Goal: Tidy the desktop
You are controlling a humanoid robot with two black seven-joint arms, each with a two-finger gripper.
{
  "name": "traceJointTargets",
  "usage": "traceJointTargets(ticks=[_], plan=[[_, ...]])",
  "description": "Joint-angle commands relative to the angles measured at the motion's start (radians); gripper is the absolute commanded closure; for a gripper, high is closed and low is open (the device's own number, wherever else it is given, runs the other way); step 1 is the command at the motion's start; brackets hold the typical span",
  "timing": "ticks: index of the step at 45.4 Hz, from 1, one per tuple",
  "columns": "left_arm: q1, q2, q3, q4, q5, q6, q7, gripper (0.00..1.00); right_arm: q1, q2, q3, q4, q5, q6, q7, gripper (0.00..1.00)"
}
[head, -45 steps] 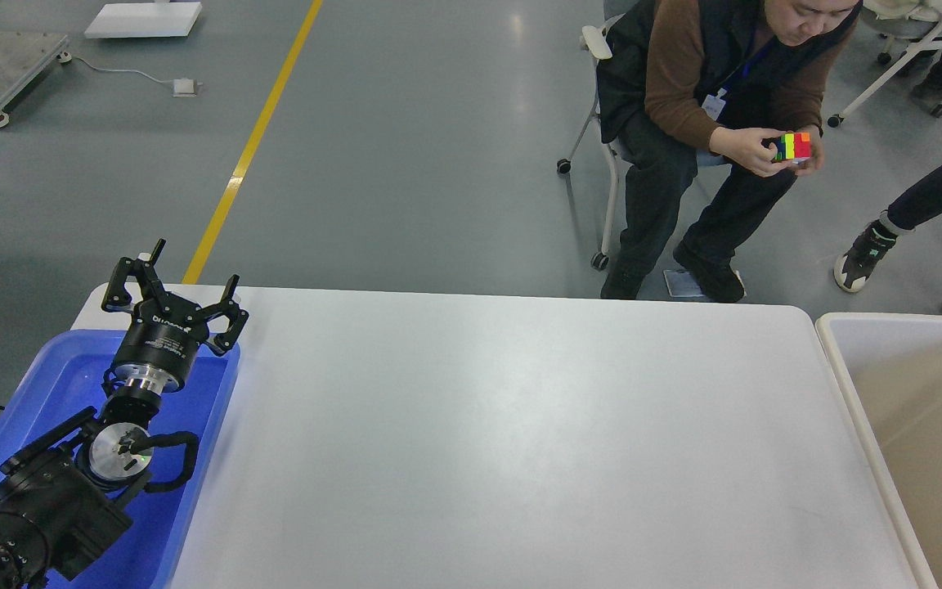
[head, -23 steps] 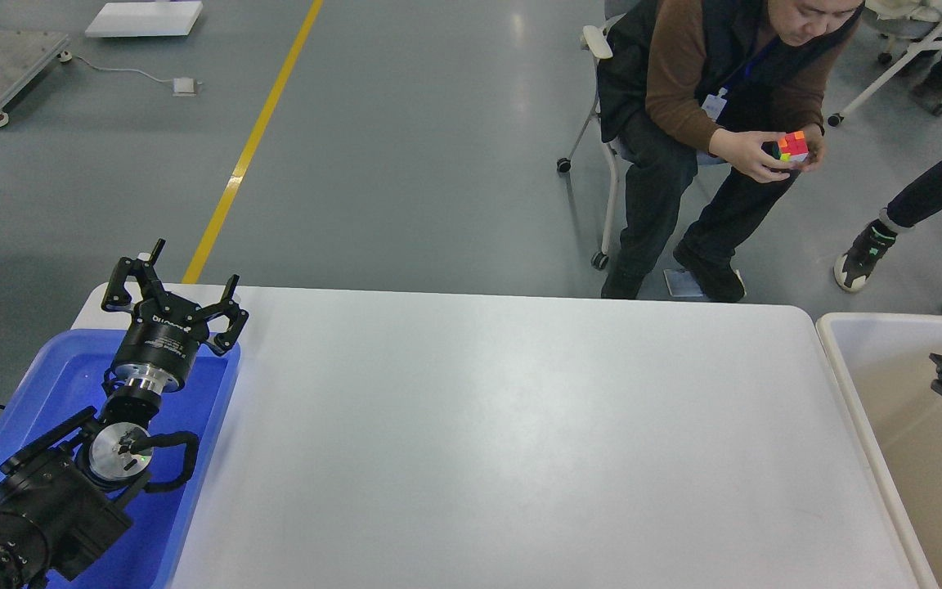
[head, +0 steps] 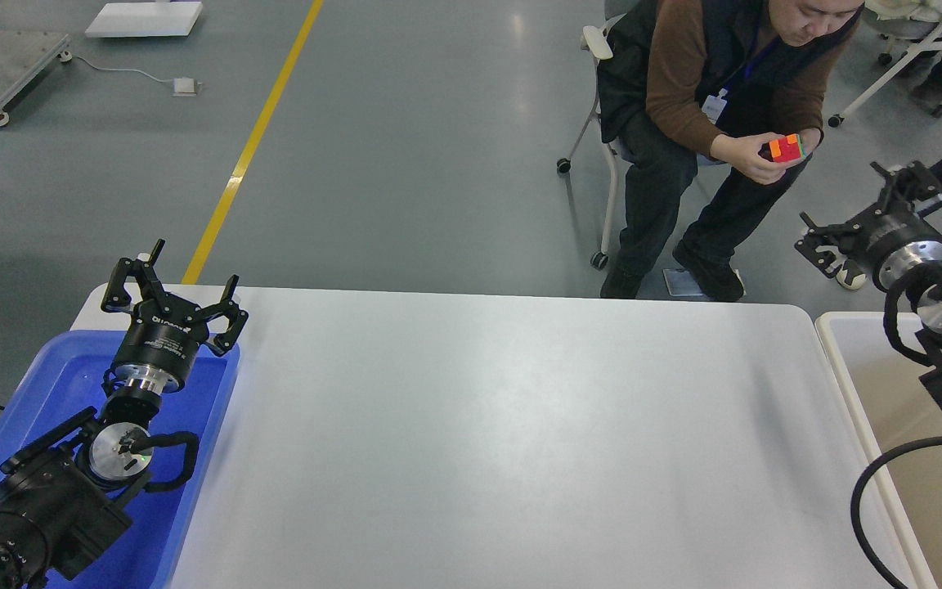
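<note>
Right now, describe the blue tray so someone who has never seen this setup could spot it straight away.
Start from the desktop, the big glossy white surface filling the middle of the view. At its left end sits the blue tray, a shallow plastic tray under the left gripper. Its bright blue sets it apart from the white-rimmed beige bin at the opposite, right end.

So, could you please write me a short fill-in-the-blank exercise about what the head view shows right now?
1. The left gripper hangs over the far end of a tray whose colour is ____.
2. The fingers of the left gripper are spread ____.
3. The seated man beyond the desktop holds a puzzle ____ in his hands.
4. The right gripper is above the beige ____ at the desktop's right side.

Missing words: blue; open; cube; bin
</note>
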Motion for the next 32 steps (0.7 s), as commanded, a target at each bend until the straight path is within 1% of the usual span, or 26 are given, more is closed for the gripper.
traceJointTargets(ticks=[1, 6, 10, 12, 18, 23, 32], plan=[[0.0, 0.0, 0.0, 0.0, 0.0, 0.0, -0.002, 0.0, 0.002, 0.113, 0.047, 0.005, 0.061, 0.035, 0.0, 0.0], [0.0, 0.0, 0.0, 0.0, 0.0, 0.0, -0.002, 0.0, -0.027, 0.149, 0.07, 0.007, 0.114, 0.045, 0.0, 0.0], [0.0, 0.0, 0.0, 0.0, 0.0, 0.0, -0.002, 0.0, -0.067, 0.186, 0.081, 0.007, 0.159, 0.085, 0.0, 0.0], [0.0, 0.0, 0.0, 0.0, 0.0, 0.0, -0.002, 0.0, -0.093, 0.212, 0.081, 0.007, 0.163, 0.108, 0.001, 0.0], [0.0, 0.0, 0.0, 0.0, 0.0, 0.0, -0.002, 0.0, -0.156, 0.269, 0.1, 0.007, 0.163, 0.134, 0.004, 0.0], [0.001, 0.0, 0.0, 0.0, 0.0, 0.0, -0.002, 0.0, -0.181, 0.31, 0.104, 0.008, 0.163, 0.17, 0.004, 0.0], [0.0, 0.0, 0.0, 0.0, 0.0, 0.0, -0.002, 0.0, -0.195, 0.343, 0.102, 0.008, 0.162, 0.18, 0.007, 0.0]])
